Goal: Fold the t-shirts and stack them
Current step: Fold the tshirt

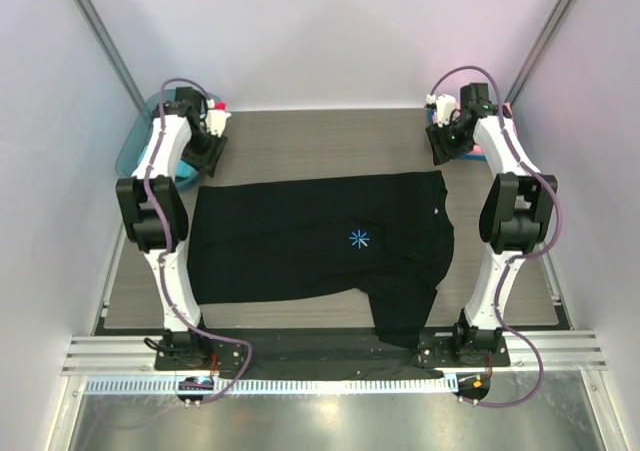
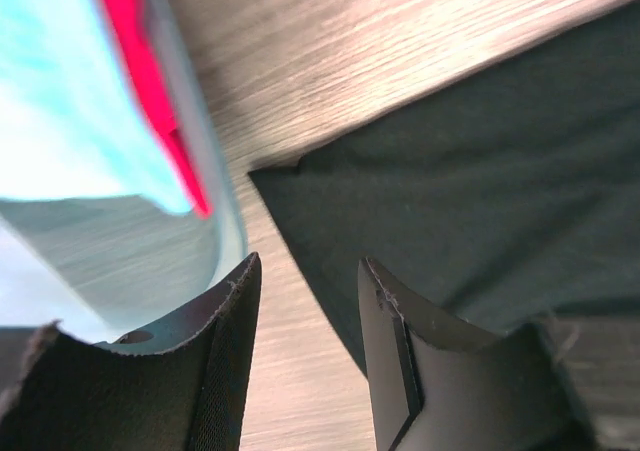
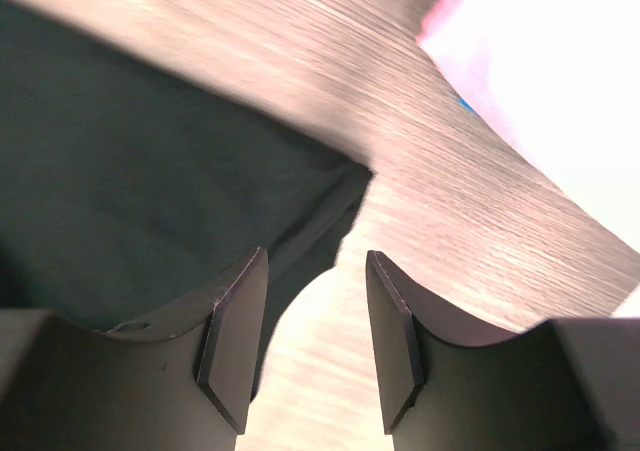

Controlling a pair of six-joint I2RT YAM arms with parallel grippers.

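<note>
A large black t-shirt with a small light-blue asterisk lies spread on the table, one sleeve hanging toward the near edge. My left gripper hovers just above the shirt's far-left corner, jaws open, the shirt's edge and bare table showing between them. At the far-right corner my right gripper is likewise open, and nothing sits in its gap. Red cloth and turquoise cloth lie in the tub. Pale pink cloth lies right of the right gripper.
A translucent teal plastic tub stands at the far left of the wood-grain table, its wall close beside my left fingers. White walls close in the sides and back. A metal rail runs along the near edge by the arm bases.
</note>
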